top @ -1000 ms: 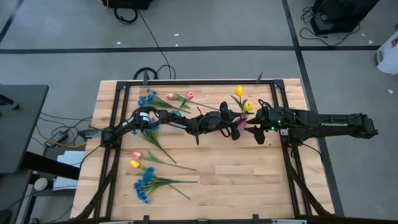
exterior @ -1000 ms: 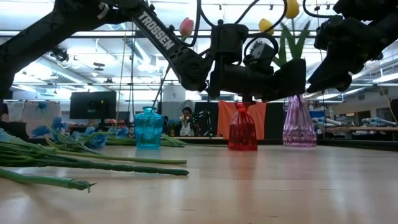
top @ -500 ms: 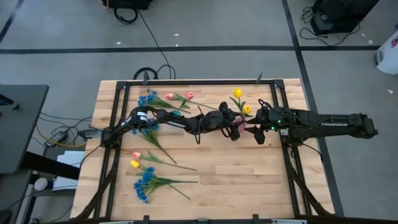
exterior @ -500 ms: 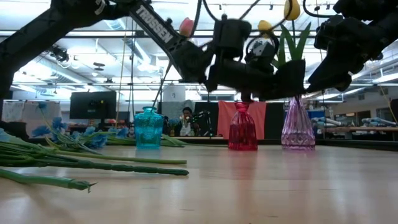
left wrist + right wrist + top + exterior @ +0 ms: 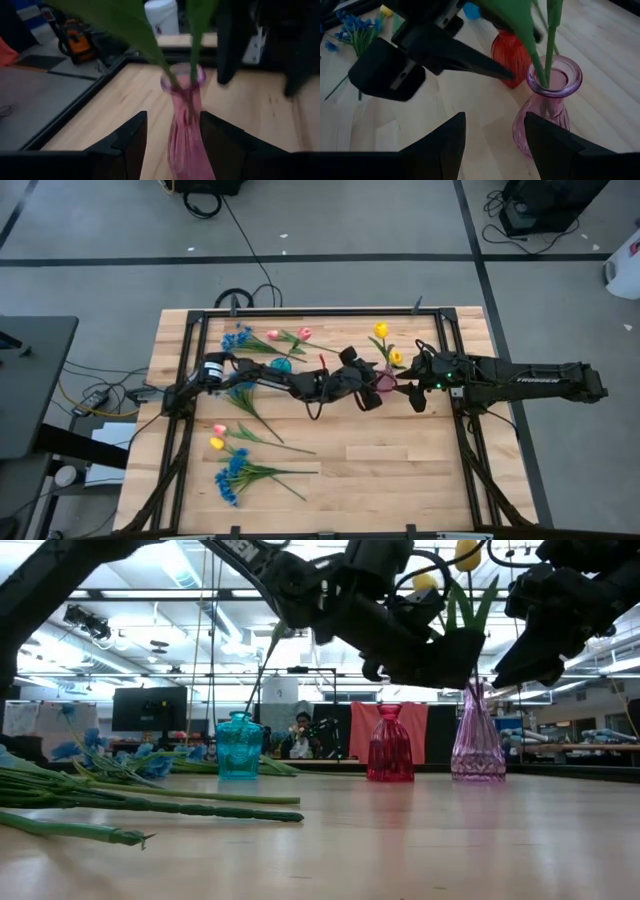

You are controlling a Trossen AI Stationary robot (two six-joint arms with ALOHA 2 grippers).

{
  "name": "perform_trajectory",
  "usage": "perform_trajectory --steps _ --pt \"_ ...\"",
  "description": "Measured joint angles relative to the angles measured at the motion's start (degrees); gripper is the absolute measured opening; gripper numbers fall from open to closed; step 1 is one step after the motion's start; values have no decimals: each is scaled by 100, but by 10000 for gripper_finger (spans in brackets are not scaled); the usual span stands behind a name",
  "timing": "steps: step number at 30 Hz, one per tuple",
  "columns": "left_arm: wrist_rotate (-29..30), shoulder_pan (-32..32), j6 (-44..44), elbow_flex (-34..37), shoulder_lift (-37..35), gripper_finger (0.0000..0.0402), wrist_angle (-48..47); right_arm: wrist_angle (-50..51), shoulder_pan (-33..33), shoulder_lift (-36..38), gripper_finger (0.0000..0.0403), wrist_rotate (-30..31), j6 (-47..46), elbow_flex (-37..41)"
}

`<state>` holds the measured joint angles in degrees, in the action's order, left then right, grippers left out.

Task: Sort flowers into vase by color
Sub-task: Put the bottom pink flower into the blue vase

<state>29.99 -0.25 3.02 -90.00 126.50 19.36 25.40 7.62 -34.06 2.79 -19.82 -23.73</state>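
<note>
A purple glass vase (image 5: 477,745) stands right of centre with two yellow tulips (image 5: 381,330) upright in it, their green stems (image 5: 542,70) stuck into its mouth. My left gripper (image 5: 174,116) is open. It hangs tipped above the vase (image 5: 184,125) on its left, touching nothing. My right gripper (image 5: 495,117) is open too, above the vase (image 5: 547,100) on its right. A red vase (image 5: 390,745) and a blue vase (image 5: 238,745) stand further left. Two pink tulips (image 5: 303,332) show near the far edge.
Loose flowers lie on the table's left half: a pink tulip (image 5: 218,428), a yellow tulip (image 5: 216,443) and a blue spray (image 5: 232,475) near the front, and more blue sprays (image 5: 236,338) beside the left arm. Bare wood spreads across the near right (image 5: 400,470).
My left gripper has kept its height, tipped its fingers downward and drawn back a little toward the table's left. The two yellow tulips have stayed standing in the purple vase.
</note>
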Motion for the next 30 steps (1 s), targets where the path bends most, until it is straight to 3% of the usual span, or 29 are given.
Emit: perform_trajectory --steps 6,14,21,24,30 --pt "196 -337 -21 627 -468 188 227 -10 -9 70 212 -50 12 2" --pt "93 -861 -218 2723 -1833 188 1391 -437 -204 75 212 -313 177 4" --pt "-106 -1582 -341 3575 -2949 188 -26 -1317 -872 -250 209 -331 448 4" --pt "-587 -1812 -457 3583 -3113 188 -978 -1737 -1194 -589 209 -188 444 4" --pt "-1468 -2058 -1039 3583 -3187 188 -1858 -2236 -1789 -1509 209 296 312 -73"
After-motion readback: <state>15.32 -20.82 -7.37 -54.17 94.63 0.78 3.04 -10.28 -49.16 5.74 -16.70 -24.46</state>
